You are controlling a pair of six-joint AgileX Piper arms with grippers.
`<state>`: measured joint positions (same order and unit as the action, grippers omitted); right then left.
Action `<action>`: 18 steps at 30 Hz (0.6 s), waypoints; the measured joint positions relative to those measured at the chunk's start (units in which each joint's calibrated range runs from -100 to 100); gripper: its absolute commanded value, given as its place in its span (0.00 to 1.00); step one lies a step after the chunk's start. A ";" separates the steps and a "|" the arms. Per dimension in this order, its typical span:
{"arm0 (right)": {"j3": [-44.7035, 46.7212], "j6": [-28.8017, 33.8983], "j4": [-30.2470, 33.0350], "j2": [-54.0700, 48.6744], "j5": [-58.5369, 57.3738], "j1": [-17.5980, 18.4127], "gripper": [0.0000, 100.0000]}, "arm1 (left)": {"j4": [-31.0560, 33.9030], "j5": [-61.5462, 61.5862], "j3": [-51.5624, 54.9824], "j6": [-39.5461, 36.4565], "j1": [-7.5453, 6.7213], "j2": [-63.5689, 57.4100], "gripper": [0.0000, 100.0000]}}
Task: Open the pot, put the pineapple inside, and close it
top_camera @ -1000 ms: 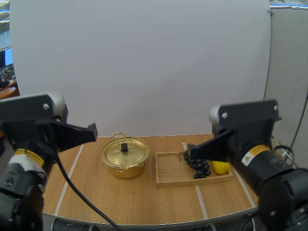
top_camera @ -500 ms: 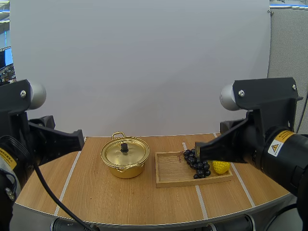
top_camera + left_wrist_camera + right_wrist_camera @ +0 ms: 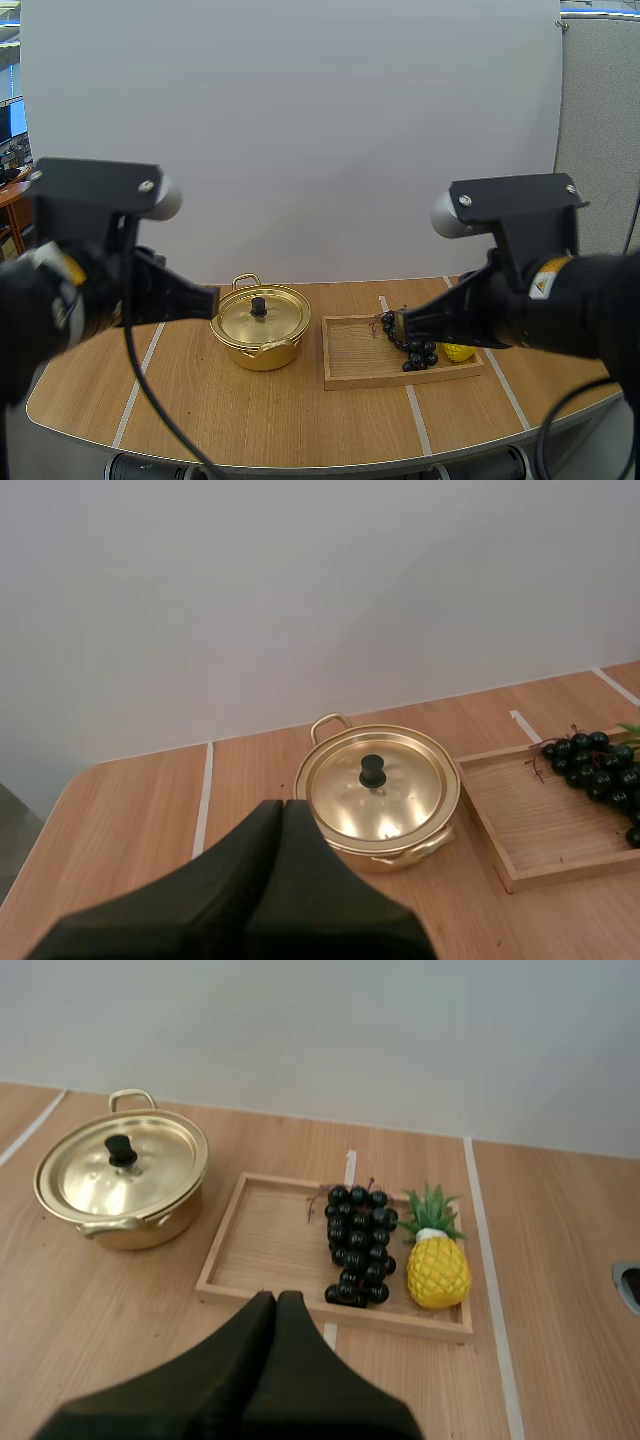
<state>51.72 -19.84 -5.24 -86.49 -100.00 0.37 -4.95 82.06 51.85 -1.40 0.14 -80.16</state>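
Left hand [image 3: 283, 805] and right hand [image 3: 277, 1298] hover above the worktop [image 3: 300, 420], both closed on nothing. Beyond, the pineapple [image 3: 438, 1268] lies in the tray [image 3: 270, 1245] at 3 o'clock of the grapes [image 3: 358, 1245]; the lidded pot [image 3: 120, 1185] stands at the tray's 9 o'clock

The high view looks forward and down from behind both arms. The wrist views look down past the left gripper [image 3: 282, 806] and right gripper [image 3: 277, 1298], sharing the pot [image 3: 258, 352] and wooden tray [image 3: 355, 360] ahead of them.

On the worktop [image 3: 250, 410] the pot [image 3: 258, 354] stands left of the tray [image 3: 355, 355], near it but apart, with its lid [image 3: 270, 320] on. In the tray's right half lie the grapes [image 3: 358, 1250], and the pineapple [image 3: 438, 1272] lies just right of them at the tray's right end
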 measured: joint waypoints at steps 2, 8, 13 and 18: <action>0.00 0.13 0.00 3.78 0.00 0.00 0.00 | -1.03 -4.46 0.00 2.52 0.00 4.59 0.00; 0.00 1.10 1.29 13.42 2.39 0.00 0.00 | -5.06 -11.61 -1.87 9.27 0.00 18.52 0.00; 0.00 1.43 1.66 19.61 4.89 0.00 0.00 | -8.55 -13.03 -4.94 12.89 0.00 27.77 0.00; 0.00 1.46 1.74 24.43 8.03 0.00 0.00 | -11.23 -13.96 -7.73 15.31 0.00 37.39 0.00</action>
<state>51.72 -18.38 -3.49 -62.06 -91.97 0.37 -16.17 68.09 44.13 13.90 0.14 -42.77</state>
